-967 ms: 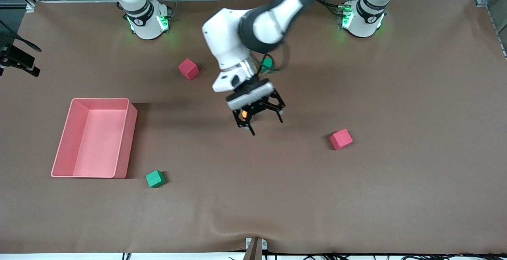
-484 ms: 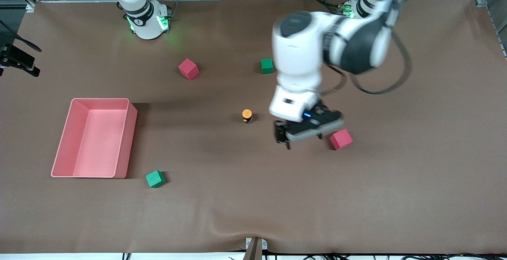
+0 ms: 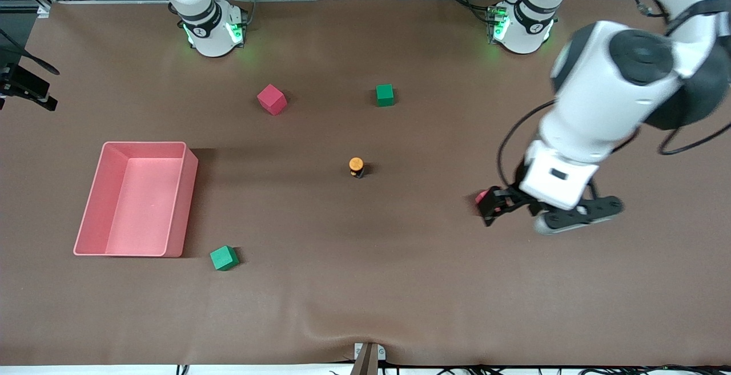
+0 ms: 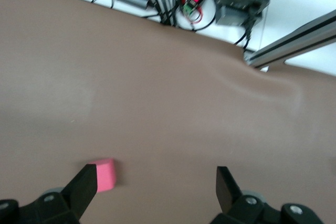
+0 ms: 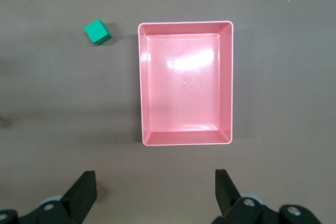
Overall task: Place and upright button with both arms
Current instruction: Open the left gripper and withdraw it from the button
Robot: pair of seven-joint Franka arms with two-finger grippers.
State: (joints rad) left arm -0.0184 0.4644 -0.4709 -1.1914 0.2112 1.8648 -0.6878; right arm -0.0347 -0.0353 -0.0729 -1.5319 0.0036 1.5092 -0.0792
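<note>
Light falls on me evenly from overhead, bright and soft. My shadows lie faint on the brown table [image 3: 365, 283], with a darker band beside the pink bin [image 3: 137, 198]. White glare sits on the bin's floor in my right wrist view. My left arm [image 3: 605, 107] is slightly smeared by motion. The left wrist view is hazy; the pink cube [image 4: 103, 174] looks soft-edged.

no readable text, labels or numbers

Bare table all round upright button [image 3: 356, 165], cubes well apart, pink tray [image 3: 184, 204] toward right arm's end
</note>
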